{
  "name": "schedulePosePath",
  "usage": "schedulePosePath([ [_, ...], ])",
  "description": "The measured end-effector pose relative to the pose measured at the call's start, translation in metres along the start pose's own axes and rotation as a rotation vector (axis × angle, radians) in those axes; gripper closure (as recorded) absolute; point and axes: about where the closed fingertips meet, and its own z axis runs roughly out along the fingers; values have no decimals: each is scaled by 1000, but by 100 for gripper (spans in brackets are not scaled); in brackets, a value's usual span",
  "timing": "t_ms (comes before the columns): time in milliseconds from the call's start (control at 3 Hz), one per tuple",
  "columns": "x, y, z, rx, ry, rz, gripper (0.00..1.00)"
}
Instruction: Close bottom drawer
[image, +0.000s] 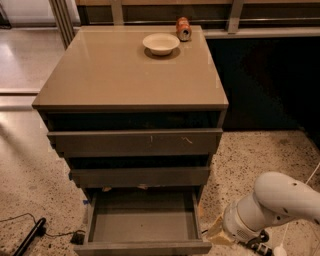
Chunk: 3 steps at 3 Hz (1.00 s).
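While the bottom drawer of a grey-brown cabinet stands pulled far out toward the camera, showing its shallow grey tray, the two drawers above are nearly shut. The middle drawer and the top drawer, which bears pale scratches, each sit slightly proud of the cabinet. At the far edge of the tabletop rest a white bowl and, just beside it, a small orange can.

The robot's white arm enters from the lower right, low over the speckled floor. The gripper is at its end, near the open drawer's right front corner and not touching it. Whether it is open or closed cannot be told.

The step in hand appears to be bringing the gripper round to the drawer front. To do it well, the gripper likely needs to move left until it faces the middle of the plain front. It should then make flat contact and push straight back along the runners. Pressing off-centre near the right corner could skew the drawer and jam it. A dark cable lies on the floor at left, well apart from that path.
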Motion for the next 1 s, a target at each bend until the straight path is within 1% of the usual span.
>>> schedulePosePath([
  [333,-9,-26,8,41,-39,14,100],
  [667,-10,-27,9,44,-41,14,100],
  [1000,2,-16,19,25,-77,47,100],
])
